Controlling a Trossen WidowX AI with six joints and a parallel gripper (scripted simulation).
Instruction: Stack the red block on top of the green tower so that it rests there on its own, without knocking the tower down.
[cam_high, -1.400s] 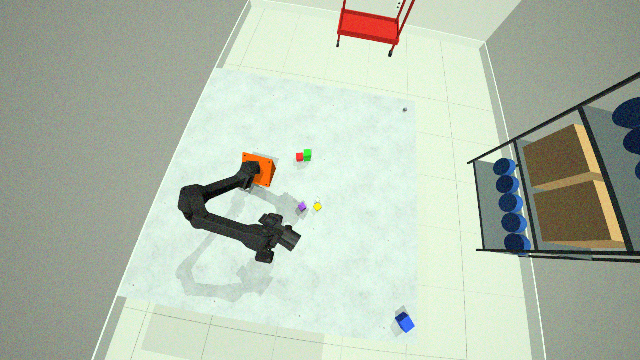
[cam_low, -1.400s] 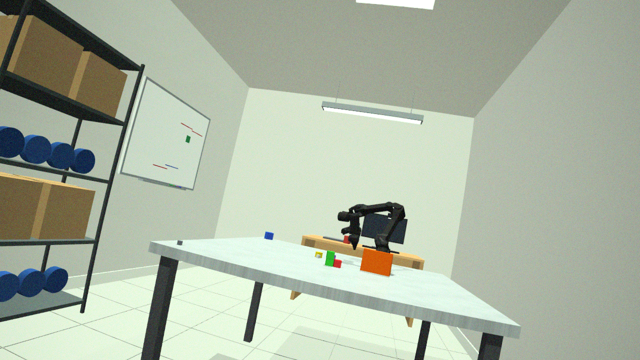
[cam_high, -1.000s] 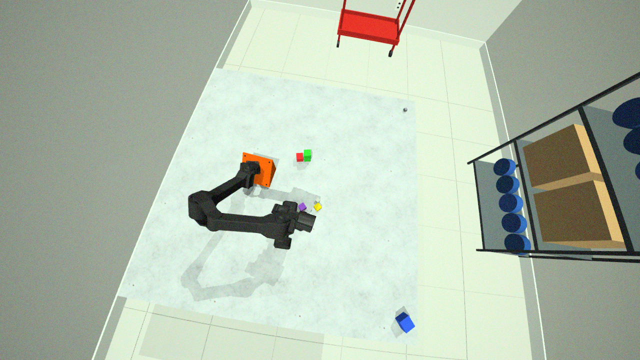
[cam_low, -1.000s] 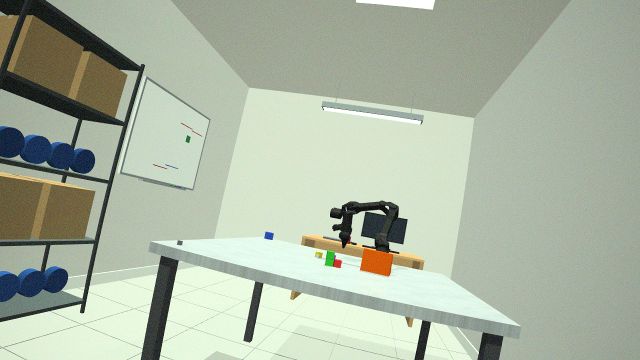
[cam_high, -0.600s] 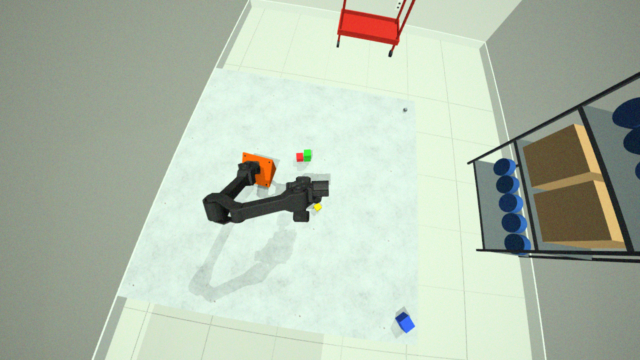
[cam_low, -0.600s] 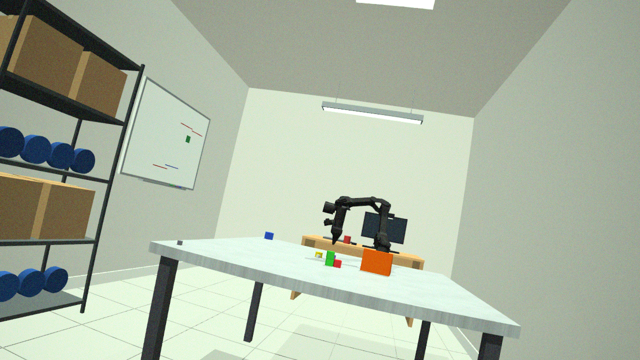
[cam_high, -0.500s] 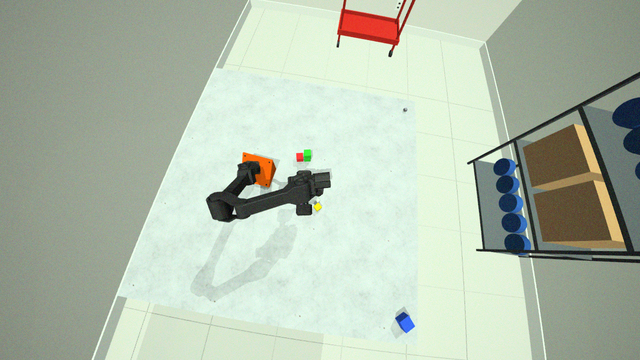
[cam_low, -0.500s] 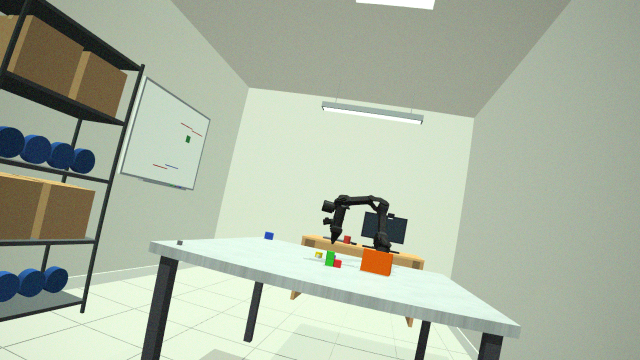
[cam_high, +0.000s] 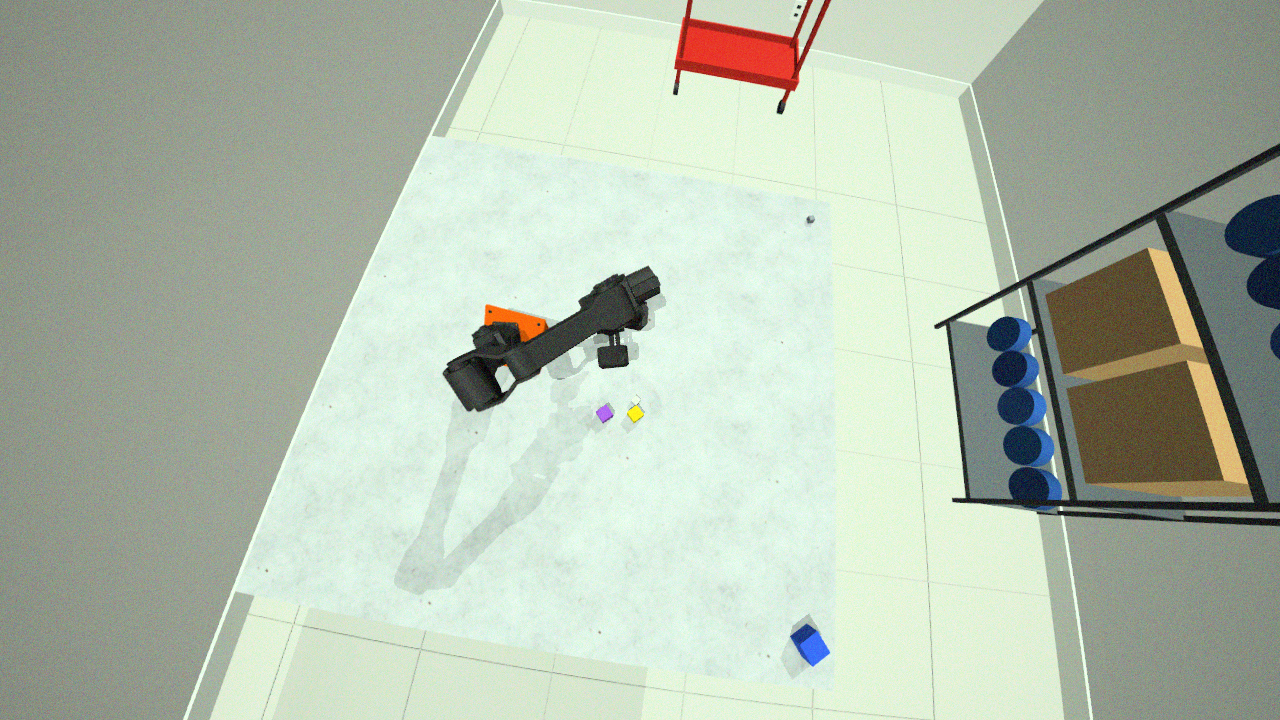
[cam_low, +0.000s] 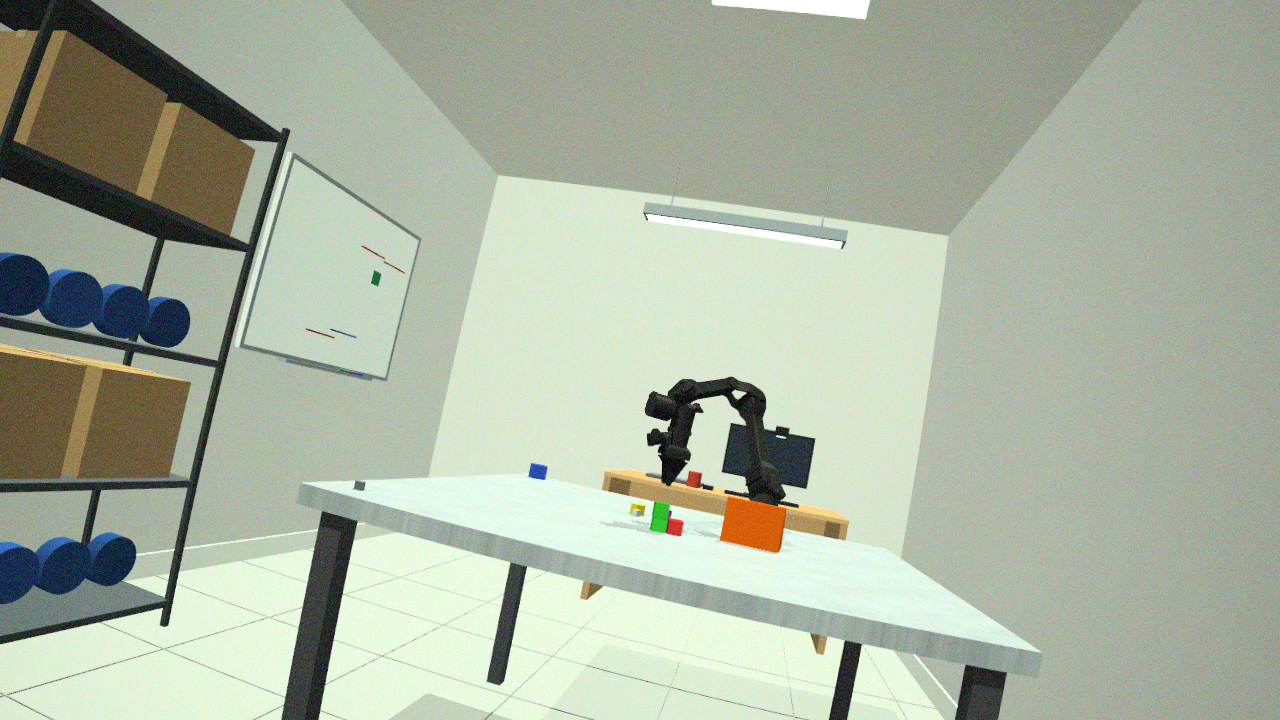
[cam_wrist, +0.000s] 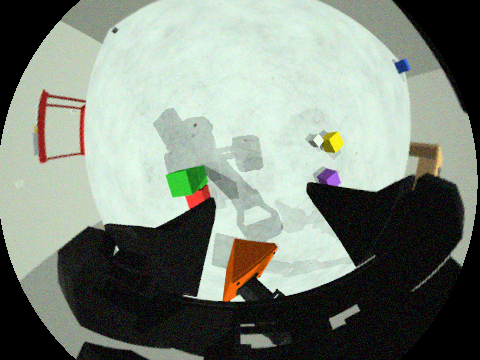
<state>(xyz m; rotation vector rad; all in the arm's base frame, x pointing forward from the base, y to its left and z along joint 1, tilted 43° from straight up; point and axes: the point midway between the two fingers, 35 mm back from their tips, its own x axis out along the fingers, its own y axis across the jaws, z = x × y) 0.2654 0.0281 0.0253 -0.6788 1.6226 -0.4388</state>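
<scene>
Pale, mottled, matt counter (cam_high: 626, 519); plain, smooth-faced red block (cam_wrist: 198, 196) and green tower (cam_wrist: 187, 180); matt black gripper (cam_wrist: 263, 203).

Block (cam_low: 674, 526) touching tower (cam_low: 660, 516); both on table (cam_low: 501, 519).
</scene>
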